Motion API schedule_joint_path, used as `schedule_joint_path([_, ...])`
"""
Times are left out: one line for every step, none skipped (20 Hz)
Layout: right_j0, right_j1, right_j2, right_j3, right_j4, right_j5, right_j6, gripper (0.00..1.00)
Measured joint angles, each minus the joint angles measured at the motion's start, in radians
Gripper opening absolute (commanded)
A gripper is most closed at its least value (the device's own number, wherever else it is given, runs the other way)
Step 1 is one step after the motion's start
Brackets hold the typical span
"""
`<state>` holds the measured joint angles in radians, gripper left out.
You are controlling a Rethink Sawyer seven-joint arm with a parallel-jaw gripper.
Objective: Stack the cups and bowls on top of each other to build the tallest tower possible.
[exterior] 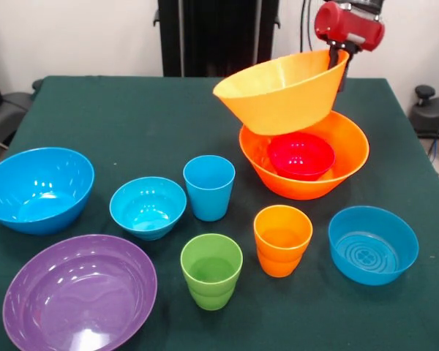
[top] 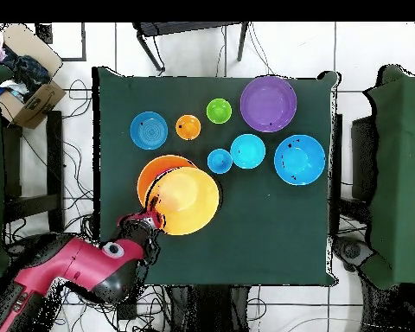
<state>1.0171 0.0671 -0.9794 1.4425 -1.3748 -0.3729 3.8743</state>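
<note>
front view: end effector (exterior: 339,57) comes down from top right under the red arm head, clamped on the far rim of a large orange bowl (exterior: 282,91). that bowl hangs tilted in the air, mouth turned toward the far left, its low side just above a 2nd large orange bowl (exterior: 304,157) sitting on the green desk (exterior: 117,117). can't tell if the 2 orange bowls touch. a small red bowl (exterior: 301,155) sits inside the lower orange one. rest is spread over the desk, all upright & apart: large blue bowl (exterior: 38,189) at left, wide purple bowl (exterior: 79,292) near left corner, smaller blue bowl (exterior: 148,207) mid-left, blue cup (exterior: 209,187) just right of it, green cup (exterior: 211,270) nearer the camera, orange cup (exterior: 282,239) right of the green, another smaller blue bowl (exterior: 373,244) at right w/ a ring pattern in its base.

overhead view: arm enters from bottom left, end effector (top: 150,216) at the lower-left rim of the held orange bowl (top: 187,201), which covers most of the lower orange bowl (top: 149,177); red bowl hidden. purple bowl (top: 268,103) top, green cup (top: 218,111) & orange cup (top: 188,127) left of it, ringed blue bowl (top: 149,130) further left. blue cup (top: 220,161), smaller blue bowl (top: 247,151), large blue bowl (top: 299,160) in a row at right. cardboard box (top: 29,91) off the desk (top: 271,233), top left.
</note>
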Motion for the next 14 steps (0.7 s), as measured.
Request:
schedule_joint_path([0.001,0.004,-0.007,0.001,-0.032,-0.022,0.000,0.00])
schedule_joint_path([0.000,0.007,-0.017,0.001,-0.067,-0.054,0.000,0.00])
schedule_joint_path([0.000,0.009,-0.027,0.001,-0.103,-0.085,0.000,0.00])
schedule_joint_path([0.000,0.010,-0.038,0.001,-0.133,-0.119,0.000,0.00])
schedule_joint_path([0.000,0.010,-0.047,0.001,-0.154,-0.144,0.000,0.00])
schedule_joint_path([0.000,0.010,-0.053,0.001,-0.166,-0.161,0.000,0.00])
schedule_joint_path([0.000,0.010,-0.058,0.001,-0.178,-0.177,0.000,0.00])
schedule_joint_path([0.000,0.010,-0.070,0.001,-0.197,-0.207,0.000,0.00])
schedule_joint_path([0.000,0.014,-0.096,0.001,-0.233,-0.261,0.000,0.00])
schedule_joint_path([0.000,0.017,-0.106,0.001,-0.244,-0.277,0.000,0.00])
schedule_joint_path([0.000,0.022,-0.113,0.000,-0.251,-0.287,0.000,0.00])
schedule_joint_path([0.001,0.027,-0.121,0.000,-0.259,-0.296,0.000,0.00])
schedule_joint_path([0.001,0.043,-0.138,-0.002,-0.272,-0.309,0.000,0.00])
schedule_joint_path([0.001,0.059,-0.151,-0.005,-0.280,-0.313,0.000,0.00])
